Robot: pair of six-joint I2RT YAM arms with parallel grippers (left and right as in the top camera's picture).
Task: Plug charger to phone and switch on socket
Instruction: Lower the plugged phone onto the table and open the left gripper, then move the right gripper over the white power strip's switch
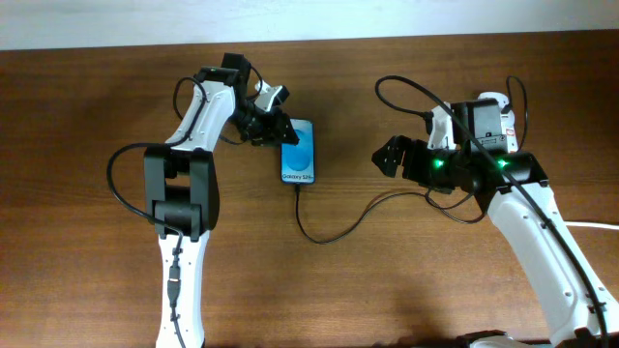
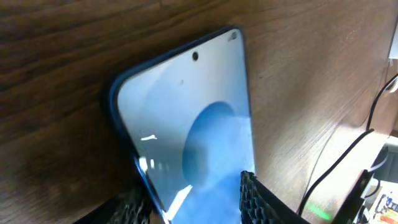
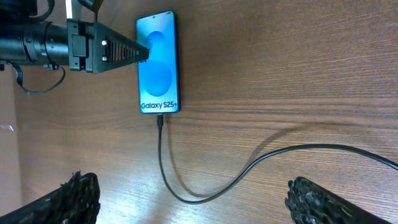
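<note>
The phone (image 1: 301,155) lies on the table with its blue screen up, reading "Galaxy S25+" in the right wrist view (image 3: 158,68). The charger (image 1: 334,235), a thin black cable, has its tip in the phone's bottom edge (image 3: 160,120) and loops across the wood toward the right arm. My left gripper (image 1: 279,132) is at the phone's upper left corner; in its wrist view the fingers (image 2: 196,205) sit on either side of the phone (image 2: 186,118). My right gripper (image 1: 392,158) is open and empty, its fingers (image 3: 193,202) wide apart above the cable (image 3: 205,198). The socket (image 1: 486,116) is mostly hidden under the right arm.
A thick white cord (image 1: 592,225) runs off the right edge. The robots' black cables loop beside each arm. A green light glows on the right arm (image 1: 437,162). Brown wood table (image 1: 387,290) all around.
</note>
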